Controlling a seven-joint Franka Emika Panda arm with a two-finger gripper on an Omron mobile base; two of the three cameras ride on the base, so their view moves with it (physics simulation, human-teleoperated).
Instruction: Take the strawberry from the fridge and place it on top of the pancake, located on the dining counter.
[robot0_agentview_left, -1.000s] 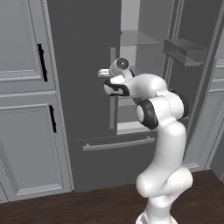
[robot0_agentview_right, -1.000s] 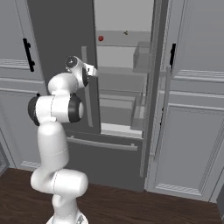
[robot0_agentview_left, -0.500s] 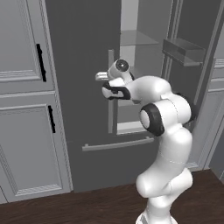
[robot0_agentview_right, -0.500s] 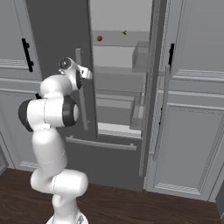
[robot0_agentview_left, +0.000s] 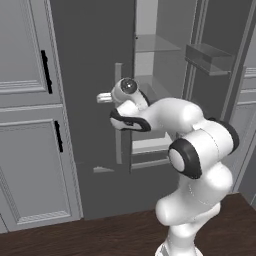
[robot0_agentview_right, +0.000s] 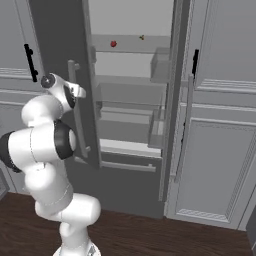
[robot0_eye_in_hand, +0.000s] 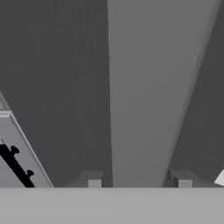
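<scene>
Fridge: tall dark grey French-door fridge (robot0_agentview_right: 55, 45), left door swung partly out, right door wide open; pale grey interior with glass shelves and door bins visible between them.
Door handle: long grey vertical bar handle (robot0_eye_in_hand: 144, 87) on the left door; in the hand view it runs up the middle of the frame between the 2 fingertips. It also shows in the left base view (robot0_agentview_left: 118, 115) and the right base view (robot0_agentview_right: 76, 110).
Pincer: two-finger pincer (robot0_eye_in_hand: 138, 180) at the handle, about mid-height on the door. Fingers apart, 1 tip (robot0_eye_in_hand: 92, 179) on each side of the bar; whether the pads touch the bar, cannot tell. In the left base view the hand (robot0_agentview_left: 107, 97) sits just at the handle, pointing toward the door face.
Arm: white arm with dark joints (robot0_agentview_left: 192, 150), elbow bent, reaching left and forward from the base; seen from the other side at lower left (robot0_agentview_right: 42, 145).
Strawberry: tiny red rounded berry (robot0_agentview_right: 113, 44) on an upper fridge shelf, toward the left of the opening, well apart from the pincer. A small brownish item (robot0_agentview_right: 142, 37) lies farther right on the same shelf; too small to identify.
Surroundings: light grey panelled cabinets with black handles (robot0_agentview_left: 27, 150) flank the fridge; dark wood floor (robot0_agentview_right: 150, 235) below.
</scene>
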